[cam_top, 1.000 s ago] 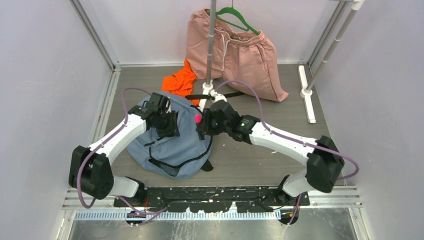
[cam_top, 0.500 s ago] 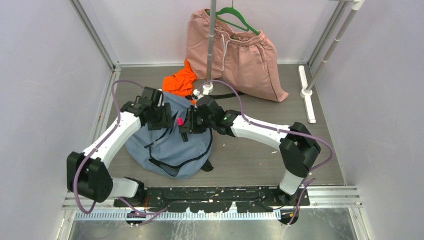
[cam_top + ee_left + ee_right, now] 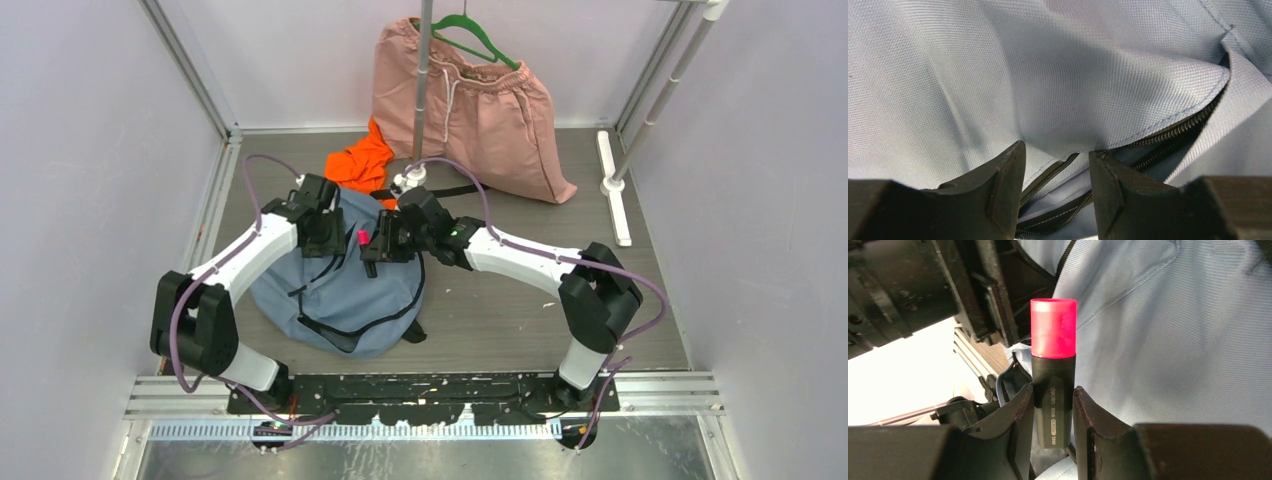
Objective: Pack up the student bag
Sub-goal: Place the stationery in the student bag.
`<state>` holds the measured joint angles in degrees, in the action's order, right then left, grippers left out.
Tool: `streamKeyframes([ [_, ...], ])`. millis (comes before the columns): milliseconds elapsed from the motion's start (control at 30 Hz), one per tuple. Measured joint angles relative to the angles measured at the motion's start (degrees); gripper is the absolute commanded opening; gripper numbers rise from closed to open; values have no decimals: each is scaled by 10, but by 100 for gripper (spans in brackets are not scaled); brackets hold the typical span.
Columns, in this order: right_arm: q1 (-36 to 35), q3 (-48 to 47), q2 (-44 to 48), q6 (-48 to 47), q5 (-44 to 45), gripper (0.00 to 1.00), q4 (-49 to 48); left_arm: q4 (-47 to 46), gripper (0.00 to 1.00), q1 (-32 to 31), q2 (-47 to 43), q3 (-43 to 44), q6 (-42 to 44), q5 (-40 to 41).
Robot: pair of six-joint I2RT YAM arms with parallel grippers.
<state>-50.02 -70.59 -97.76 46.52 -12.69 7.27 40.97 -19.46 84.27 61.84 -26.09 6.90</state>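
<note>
With the right gripper (image 3: 1052, 405), clamps a highlighter (image 3: 1053, 360) by its black barrel, pink cap up. Has carried it, over the last second, from the right edge of the student bag (image 3: 335, 300) leftward to the bag's upper part, close beside the left gripper (image 3: 325, 232). Puts the pen about over the opening, ready to go in by the look of it, though not yet inside. In the last half second, barely shifts the right side, but draws the left elbow in toward the bag. With the left gripper, straddles the zipper (image 3: 1168, 132) edge, jaws narrowly parted; cannot tell from the wrist view whether pinching the fabric or merely resting on it. Leaves the bag slumped on the table (image 3: 520, 310), between both arms, left of the middle.
</note>
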Motion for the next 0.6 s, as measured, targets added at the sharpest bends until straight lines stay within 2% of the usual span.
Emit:
streamKeyframes([
  [67,0,-2,-2,7,-7,1,-3,-3,37,-2,9,0,-1,12],
  [233,0,-23,-29,20,-24,1,-9,9,3,-5,16,14,-1,62],
  [267,0,-25,-34,21,-27,1,-10,13,0,-5,16,19,-1,72],
  [400,0,-42,-58,21,-38,1,-8,36,0,-2,16,43,2,96],
  [600,0,-67,-78,21,-61,1,3,50,0,7,7,55,2,83],
])
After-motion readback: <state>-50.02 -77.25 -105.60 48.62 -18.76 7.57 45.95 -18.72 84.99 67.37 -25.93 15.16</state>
